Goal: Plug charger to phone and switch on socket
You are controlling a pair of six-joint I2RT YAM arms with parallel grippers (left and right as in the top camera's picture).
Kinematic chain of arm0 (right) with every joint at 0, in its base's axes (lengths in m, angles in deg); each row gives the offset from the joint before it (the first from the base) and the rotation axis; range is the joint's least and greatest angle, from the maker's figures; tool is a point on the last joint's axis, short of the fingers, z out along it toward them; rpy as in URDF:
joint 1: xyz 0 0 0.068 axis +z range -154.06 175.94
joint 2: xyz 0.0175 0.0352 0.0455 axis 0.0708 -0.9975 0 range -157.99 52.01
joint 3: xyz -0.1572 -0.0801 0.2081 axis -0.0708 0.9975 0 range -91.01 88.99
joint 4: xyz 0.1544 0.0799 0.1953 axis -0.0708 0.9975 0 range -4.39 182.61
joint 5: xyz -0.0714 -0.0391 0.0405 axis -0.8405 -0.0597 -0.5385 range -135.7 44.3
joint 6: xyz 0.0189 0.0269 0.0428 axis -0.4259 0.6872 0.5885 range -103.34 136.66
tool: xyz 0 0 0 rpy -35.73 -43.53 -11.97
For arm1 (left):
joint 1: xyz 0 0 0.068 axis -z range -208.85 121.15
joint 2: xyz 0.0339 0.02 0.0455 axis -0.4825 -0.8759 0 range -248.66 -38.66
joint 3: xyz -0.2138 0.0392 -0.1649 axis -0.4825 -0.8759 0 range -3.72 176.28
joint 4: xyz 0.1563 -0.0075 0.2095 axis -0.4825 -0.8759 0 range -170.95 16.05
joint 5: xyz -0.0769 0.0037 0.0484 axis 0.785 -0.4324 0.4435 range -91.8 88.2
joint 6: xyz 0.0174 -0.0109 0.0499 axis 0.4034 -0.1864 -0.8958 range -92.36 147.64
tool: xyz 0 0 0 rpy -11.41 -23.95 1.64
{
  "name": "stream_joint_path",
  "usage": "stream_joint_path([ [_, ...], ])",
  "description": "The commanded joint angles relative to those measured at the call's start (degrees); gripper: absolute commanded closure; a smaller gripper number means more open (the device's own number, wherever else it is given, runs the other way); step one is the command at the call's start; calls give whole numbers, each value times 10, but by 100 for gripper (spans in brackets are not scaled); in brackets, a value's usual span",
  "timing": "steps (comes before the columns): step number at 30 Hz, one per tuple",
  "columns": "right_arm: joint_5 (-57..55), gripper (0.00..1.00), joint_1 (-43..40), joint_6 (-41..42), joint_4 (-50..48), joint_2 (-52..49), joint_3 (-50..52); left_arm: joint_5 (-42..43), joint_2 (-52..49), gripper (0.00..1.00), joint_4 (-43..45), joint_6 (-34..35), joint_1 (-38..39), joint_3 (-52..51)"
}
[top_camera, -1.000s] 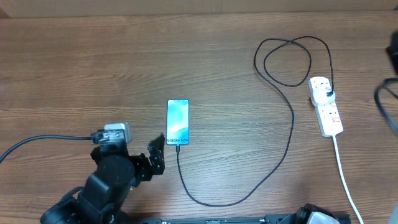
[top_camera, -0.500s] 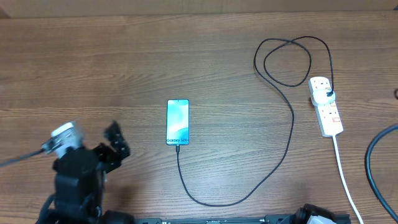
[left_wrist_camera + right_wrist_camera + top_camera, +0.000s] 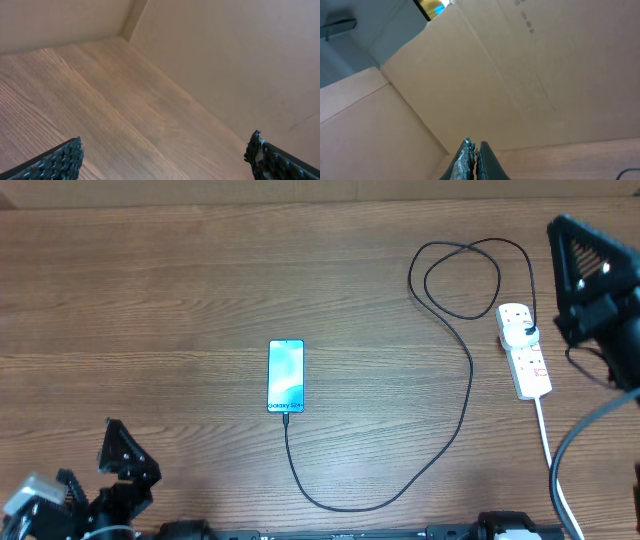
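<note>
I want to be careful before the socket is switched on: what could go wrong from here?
The shut right end effector is well away from the socket; coming down to switch it on, it may shove it sideways or snag the charger. A tugged cable could pull the tip out of the phone.

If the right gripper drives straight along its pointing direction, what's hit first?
Probably the cardboard wall, well up from the table; nothing else shows ahead of the right gripper. Distance unclear.

"galaxy s24+" across the lower end of the phone [image 3: 286, 375] screen; small print on the cardboard wall [image 3: 530, 75] illegible
</note>
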Motion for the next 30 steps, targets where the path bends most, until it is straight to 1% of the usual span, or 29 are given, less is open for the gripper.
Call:
stream_joint_path([
  [1, -42, 96, 9, -21, -8, 57, 24, -7, 30, 0, 0, 8, -6, -2],
  [6, -42, 96, 9, -21, -24, 126, 55, -7, 45, 1, -1, 8, -24, -2],
  [9, -42, 96, 8, -21, -35, 164, 73, -7, 47, 0, -18, 8, -27, -2],
  [12, -41, 96, 8, -14, -43, 198, 85, -7, 47, 0, -52, 8, -27, -2],
  [16, -35, 96, 8, -12, -43, 236, 87, -7, 57, 1, -121, 8, -27, -2],
  [21, -35, 96, 8, -12, -43, 257, 87, -7, 100, 1, -202, 11, -27, -2],
  [23, -33, 96, 8, -11, -43, 261, 87, -9, 122, 0, -202, 17, -27, -2],
  [27, -22, 96, 8, -9, -48, 265, 87, -9, 121, 1, -207, 25, -29, 3],
  [30, -11, 95, 8, 13, -54, 274, 87, -9, 121, 0, -207, 25, -29, 2],
])
